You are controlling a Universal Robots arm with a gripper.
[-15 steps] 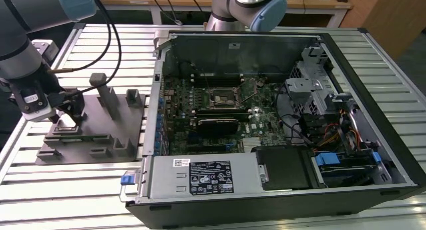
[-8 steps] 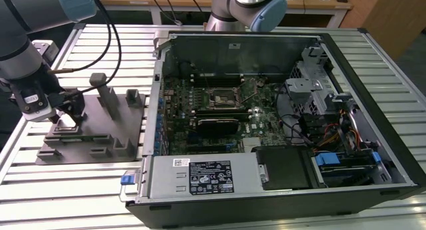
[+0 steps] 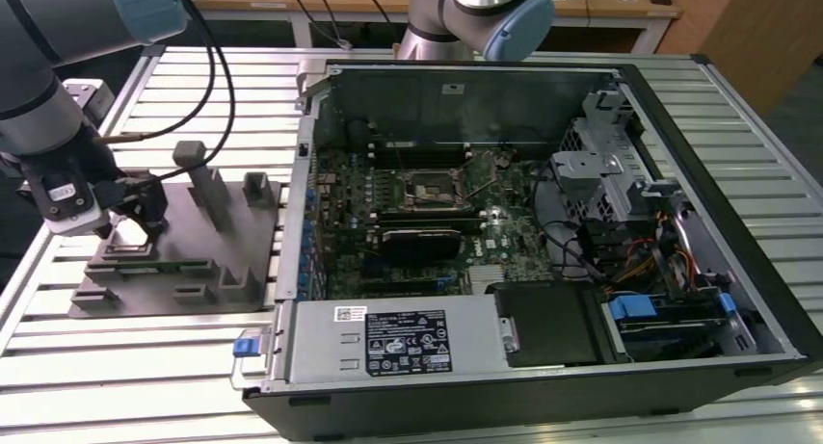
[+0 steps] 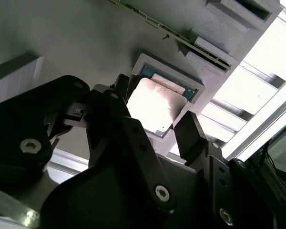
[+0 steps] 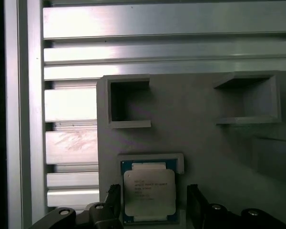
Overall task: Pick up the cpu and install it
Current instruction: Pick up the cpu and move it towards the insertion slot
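The slatted table (image 3: 154,386) carries an open case (image 3: 720,174), and in the exterior view the grey tray (image 3: 168,295) lies at nine o'clock of it. The board's socket (image 3: 429,186) sits well apart from the tray, at about three o'clock of it. The gripper (image 3: 129,227) hangs low over the tray's nine o'clock side.

In both wrist views the cpu (image 5: 148,192) (image 4: 157,107) lies flat in a shallow square pocket of the tray, silvery lid up. The gripper's fingers (image 5: 113,195) stand parted, one on each side of the chip with a sliver of gap to either edge, so it has hold of nothing.

The step in hand looks like the grasp, and it calls for care more than force:
- Even out the two gaps first, so that one finger does not shove the chip against the pocket wall
- Keep the fingers square to the chip's edges (a skewed pinch would probably twist it)
- Go low enough to catch the thin rim, but not so low as to jam on the tray
- Close gently on the edges, since a hard squeeze could make such a thin plate pop out
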